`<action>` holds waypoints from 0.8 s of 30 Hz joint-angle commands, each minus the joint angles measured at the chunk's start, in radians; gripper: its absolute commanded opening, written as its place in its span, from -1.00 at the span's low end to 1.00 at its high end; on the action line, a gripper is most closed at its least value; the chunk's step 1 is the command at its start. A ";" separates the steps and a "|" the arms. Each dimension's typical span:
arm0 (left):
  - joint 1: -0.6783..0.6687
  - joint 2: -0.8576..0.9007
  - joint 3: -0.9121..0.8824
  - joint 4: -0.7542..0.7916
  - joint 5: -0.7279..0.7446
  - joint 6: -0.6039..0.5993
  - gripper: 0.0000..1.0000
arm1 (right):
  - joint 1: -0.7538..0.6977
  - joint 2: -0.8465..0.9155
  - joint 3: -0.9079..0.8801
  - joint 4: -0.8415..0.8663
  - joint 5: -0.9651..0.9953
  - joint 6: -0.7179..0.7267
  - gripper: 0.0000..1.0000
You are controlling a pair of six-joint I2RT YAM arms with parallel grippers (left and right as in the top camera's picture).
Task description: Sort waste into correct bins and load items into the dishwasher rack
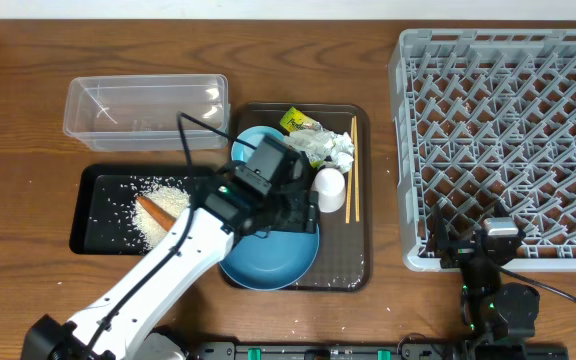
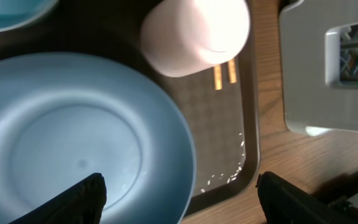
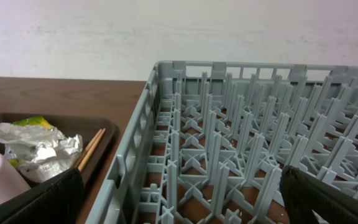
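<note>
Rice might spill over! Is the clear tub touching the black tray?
Apart. Overhead, bare table shows between the clear tub and the black tray.

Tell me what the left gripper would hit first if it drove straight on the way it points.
The left gripper would likely meet the blue plate at its rim; the brown tray shows just past that rim, and depth is unclear.

The white left arm [image 1: 158, 270] stretches from the front edge of the tabletop [image 1: 28, 120] toward its middle, black left gripper [image 2: 179, 196] facing down, jaws wide. The dark right arm [image 1: 496, 295] sits folded at the front-right corner, right gripper [image 3: 179, 199] gaping.
</note>
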 commanded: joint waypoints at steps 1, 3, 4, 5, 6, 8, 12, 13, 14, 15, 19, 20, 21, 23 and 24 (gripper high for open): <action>-0.029 0.019 -0.002 0.015 -0.030 -0.010 0.61 | -0.005 -0.001 -0.001 -0.003 0.003 -0.014 0.98; -0.041 0.034 -0.002 0.018 -0.041 -0.011 0.60 | -0.005 -0.001 -0.001 -0.003 0.003 -0.014 0.99; -0.047 0.041 -0.002 0.018 -0.047 -0.010 0.57 | -0.005 -0.001 -0.001 -0.003 0.003 -0.014 0.99; -0.051 0.048 -0.002 0.018 -0.048 -0.010 0.51 | -0.005 -0.001 -0.001 -0.003 0.003 -0.014 0.99; -0.056 0.056 -0.002 0.018 -0.047 -0.011 0.45 | -0.005 -0.001 -0.001 -0.003 0.003 -0.014 0.98; -0.068 0.073 -0.002 0.017 -0.047 -0.020 0.38 | -0.005 -0.001 -0.001 -0.003 0.003 -0.014 0.98; -0.102 0.105 -0.002 0.018 -0.048 -0.041 0.33 | -0.005 -0.001 -0.001 -0.003 0.003 -0.014 0.99; -0.112 0.111 -0.002 0.019 -0.048 -0.041 0.29 | -0.005 -0.001 -0.001 -0.003 0.003 -0.014 0.99; -0.121 0.116 -0.002 0.022 -0.048 -0.040 0.25 | -0.005 -0.001 -0.001 -0.003 0.003 -0.014 0.99; -0.130 0.118 -0.002 0.023 -0.048 -0.040 0.25 | -0.005 -0.001 -0.001 -0.003 0.003 -0.014 0.98; -0.161 0.119 -0.002 0.029 -0.048 -0.040 0.10 | -0.005 -0.001 -0.001 -0.003 0.003 -0.014 0.98; -0.166 0.119 -0.002 0.029 -0.048 -0.040 0.05 | -0.005 -0.001 -0.001 -0.003 0.003 -0.014 0.98; -0.170 0.119 -0.002 0.029 -0.048 -0.040 0.03 | -0.005 -0.001 -0.001 -0.003 0.003 -0.014 0.98; -0.176 0.119 -0.002 0.029 -0.048 -0.040 0.01 | -0.005 -0.001 -0.001 -0.003 0.003 -0.014 0.99; -0.176 0.119 -0.002 0.029 -0.048 -0.040 0.01 | -0.005 -0.001 -0.001 -0.003 0.003 -0.014 0.99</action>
